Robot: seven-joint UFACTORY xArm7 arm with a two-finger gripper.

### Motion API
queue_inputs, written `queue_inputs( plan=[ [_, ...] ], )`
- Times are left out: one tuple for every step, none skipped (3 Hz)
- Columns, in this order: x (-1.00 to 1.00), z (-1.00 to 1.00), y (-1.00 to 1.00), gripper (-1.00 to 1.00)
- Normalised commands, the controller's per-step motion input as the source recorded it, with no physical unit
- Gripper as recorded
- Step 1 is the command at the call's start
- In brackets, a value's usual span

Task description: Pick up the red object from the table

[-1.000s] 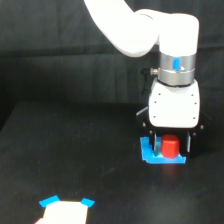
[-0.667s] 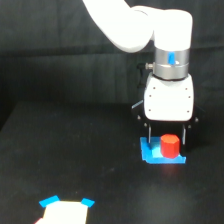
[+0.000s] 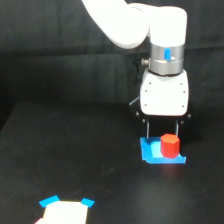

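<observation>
The red object (image 3: 170, 145), a short red-orange cylinder, stands on a flat bright blue piece (image 3: 152, 154) on the black table (image 3: 75, 160) at the exterior view's right. My gripper (image 3: 161, 136) hangs just above it under the white wrist. Its two thin dark fingers (image 3: 147, 130) reach down to about the cylinder's top. They stand wider apart than the cylinder, and the left one is clear of it. The gripper looks open. The right finger overlaps the cylinder's upper edge in this view, and I cannot tell whether they touch.
A white card with blue corner tabs (image 3: 64, 209) lies near the table's front edge at the exterior view's left. A black curtain (image 3: 55, 45) closes off the back. The white arm (image 3: 125, 22) comes down from the top.
The gripper has risen from low around the red object to just above it. The red object has stayed on the blue piece, hardly moving.
</observation>
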Motion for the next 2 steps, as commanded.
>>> queue_inputs(
  plan=[
    [-1.00,-1.00,-1.00,0.21],
    [0.52,0.18,-1.00,0.68]
  ],
)
